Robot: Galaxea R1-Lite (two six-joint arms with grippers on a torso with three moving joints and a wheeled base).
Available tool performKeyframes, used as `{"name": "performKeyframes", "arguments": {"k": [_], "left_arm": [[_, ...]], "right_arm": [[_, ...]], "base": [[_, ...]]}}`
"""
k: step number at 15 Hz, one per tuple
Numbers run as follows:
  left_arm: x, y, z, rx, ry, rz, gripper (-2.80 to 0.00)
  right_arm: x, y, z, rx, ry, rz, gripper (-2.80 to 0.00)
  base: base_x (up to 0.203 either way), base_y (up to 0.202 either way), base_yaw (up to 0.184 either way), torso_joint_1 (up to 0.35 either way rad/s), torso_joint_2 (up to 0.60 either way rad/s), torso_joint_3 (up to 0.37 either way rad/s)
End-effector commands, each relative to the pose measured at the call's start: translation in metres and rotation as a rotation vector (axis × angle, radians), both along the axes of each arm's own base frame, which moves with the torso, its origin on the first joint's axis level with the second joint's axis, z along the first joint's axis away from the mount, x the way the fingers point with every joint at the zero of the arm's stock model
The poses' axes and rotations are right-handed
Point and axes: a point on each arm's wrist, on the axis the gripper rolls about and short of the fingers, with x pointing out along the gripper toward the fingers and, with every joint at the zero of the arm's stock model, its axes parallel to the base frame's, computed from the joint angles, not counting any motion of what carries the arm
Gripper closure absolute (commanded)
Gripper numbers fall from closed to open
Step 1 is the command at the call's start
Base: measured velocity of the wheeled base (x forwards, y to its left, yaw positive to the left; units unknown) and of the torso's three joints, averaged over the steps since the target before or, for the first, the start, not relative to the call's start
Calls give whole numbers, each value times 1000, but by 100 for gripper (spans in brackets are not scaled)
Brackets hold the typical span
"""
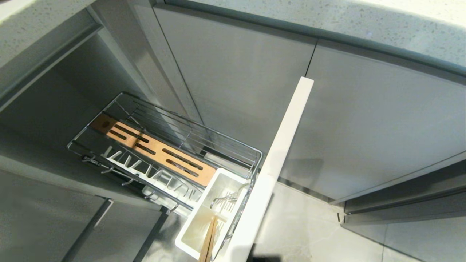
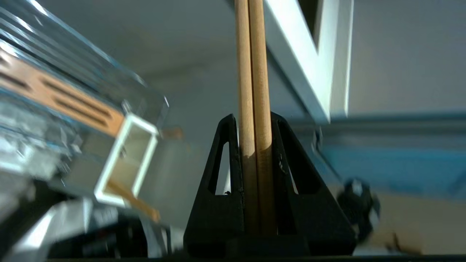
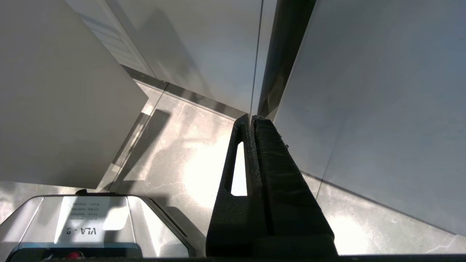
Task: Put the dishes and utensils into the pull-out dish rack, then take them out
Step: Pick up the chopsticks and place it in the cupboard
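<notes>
My left gripper is shut on the utensils, a pair of light-brown wooden chopsticks that stick straight out past its black fingertips. It hangs beside the pull-out dish rack, out of the head view. The rack is pulled out, with an orange slotted board, white prongs and a white tub. Thin brown sticks rise at the tub's near end and run off the picture's bottom edge. No dishes are in view. My right gripper is shut and empty above the floor.
The rack's pale front panel stands on edge right of the tub. Grey cabinet doors lie behind it, under a speckled counter. Silver wire pieces sit inside the tub. The robot's base shows under the right arm.
</notes>
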Motion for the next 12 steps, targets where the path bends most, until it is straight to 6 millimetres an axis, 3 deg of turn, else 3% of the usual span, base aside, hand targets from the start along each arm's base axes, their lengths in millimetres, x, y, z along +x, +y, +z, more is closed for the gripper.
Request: {"name": "performKeyframes", "arguments": {"k": [1,12], "left_arm": [[4,-4,-5,29,59,-100,0],[23,-17,-43,505,309,-273,0]], "right_arm": [[0,0,0,0,2,1,0],[0,0,0,0,2,1,0]], "base": [[0,0,0,0,0,0],[0,0,0,0,0,0]]}}
